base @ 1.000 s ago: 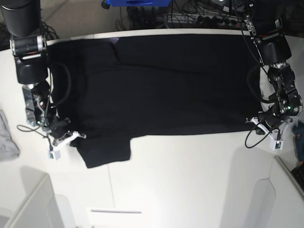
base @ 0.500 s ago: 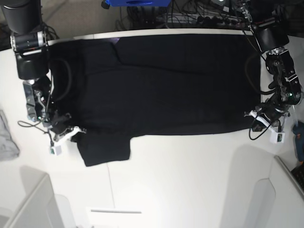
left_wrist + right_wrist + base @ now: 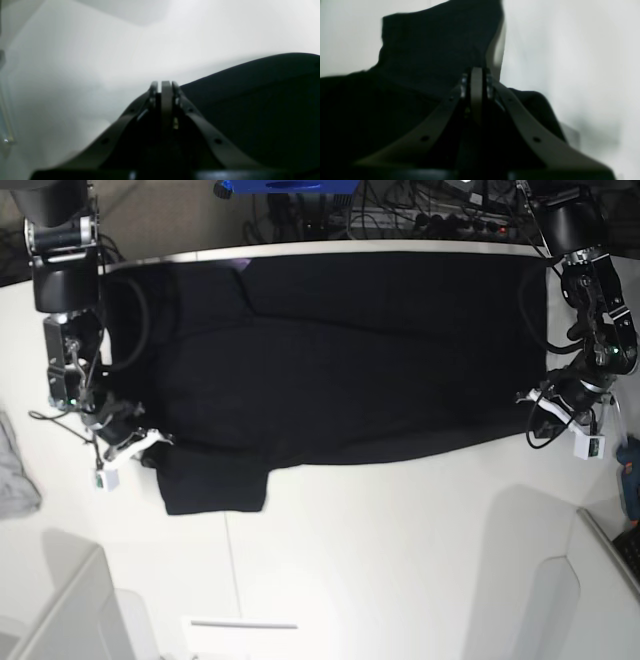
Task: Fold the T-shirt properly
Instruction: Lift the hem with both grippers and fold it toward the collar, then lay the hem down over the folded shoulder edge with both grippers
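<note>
The black T-shirt (image 3: 340, 350) lies spread, plain side up, across the white table (image 3: 380, 550). One sleeve (image 3: 215, 480) sticks out toward the front left. My right gripper (image 3: 150, 448) is shut on the shirt's edge next to that sleeve. In the right wrist view its closed gripper (image 3: 476, 71) sits in black fabric (image 3: 432, 45). My left gripper (image 3: 540, 408) is shut on the shirt's near right corner. In the left wrist view the closed gripper (image 3: 166, 85) meets the fabric edge (image 3: 250, 100). No print shows.
A small grey cloth (image 3: 12, 470) lies at the table's left edge. White bins stand at the front left (image 3: 60, 610) and front right (image 3: 590, 600). Cables and a power strip (image 3: 400, 218) run behind the table. A blue object (image 3: 630, 480) sits at the right edge.
Both grippers have moved toward the table's far side. The shirt's near edge and sleeve have shifted back with them.
</note>
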